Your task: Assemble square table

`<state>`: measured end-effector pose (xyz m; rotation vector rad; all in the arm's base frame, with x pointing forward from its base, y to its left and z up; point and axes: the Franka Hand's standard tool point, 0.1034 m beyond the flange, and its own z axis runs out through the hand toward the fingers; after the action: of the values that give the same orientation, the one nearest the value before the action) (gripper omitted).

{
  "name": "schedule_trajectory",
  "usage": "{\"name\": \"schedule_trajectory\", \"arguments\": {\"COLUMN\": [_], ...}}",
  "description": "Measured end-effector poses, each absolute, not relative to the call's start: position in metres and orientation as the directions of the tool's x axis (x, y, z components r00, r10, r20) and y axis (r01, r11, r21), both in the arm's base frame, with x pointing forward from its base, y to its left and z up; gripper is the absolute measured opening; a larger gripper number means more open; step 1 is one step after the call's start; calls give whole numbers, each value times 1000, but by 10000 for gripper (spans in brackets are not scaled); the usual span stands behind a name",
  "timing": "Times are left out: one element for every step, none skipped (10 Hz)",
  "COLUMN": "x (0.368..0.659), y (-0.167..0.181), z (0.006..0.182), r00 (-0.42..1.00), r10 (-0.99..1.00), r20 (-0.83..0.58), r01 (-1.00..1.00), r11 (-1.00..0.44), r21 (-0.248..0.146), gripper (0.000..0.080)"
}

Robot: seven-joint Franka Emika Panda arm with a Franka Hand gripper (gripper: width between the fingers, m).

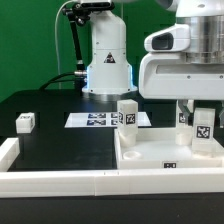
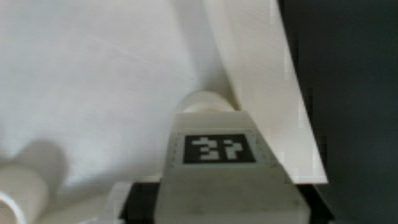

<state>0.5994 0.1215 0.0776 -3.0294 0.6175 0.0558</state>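
Observation:
The white square tabletop lies rim-up at the front of the exterior view's right. One tagged white leg stands upright at its far left corner. My gripper hangs over the panel's right side, shut on another tagged leg that stands upright near the right rim. A further tagged piece shows just beside it. In the wrist view the held leg sits between the dark fingers of the gripper, over the panel's floor beside its rim. A loose leg lies far left.
The marker board lies on the black table behind the panel. The long white L-shaped rail runs along the front and left edges. The robot's base stands at the back centre. Another rounded white part shows in the wrist view.

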Motion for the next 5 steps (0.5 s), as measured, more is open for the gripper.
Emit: {"name": "schedule_trajectory", "arguments": {"x": [599, 600, 600, 601, 601], "y": [122, 122, 122, 122, 122], "z": [77, 77, 77, 77, 77], "r00": [857, 810, 758, 716, 683], "r10": [-513, -584, -649, -696, -728], "r20": [-50, -54, -58, -52, -55], "r01": [-515, -586, -652, -698, -730], "r11": [-856, -809, -758, -715, -683], "r21": [-33, -31, -33, -35, -34], "gripper": [291, 291, 291, 291, 301]}}
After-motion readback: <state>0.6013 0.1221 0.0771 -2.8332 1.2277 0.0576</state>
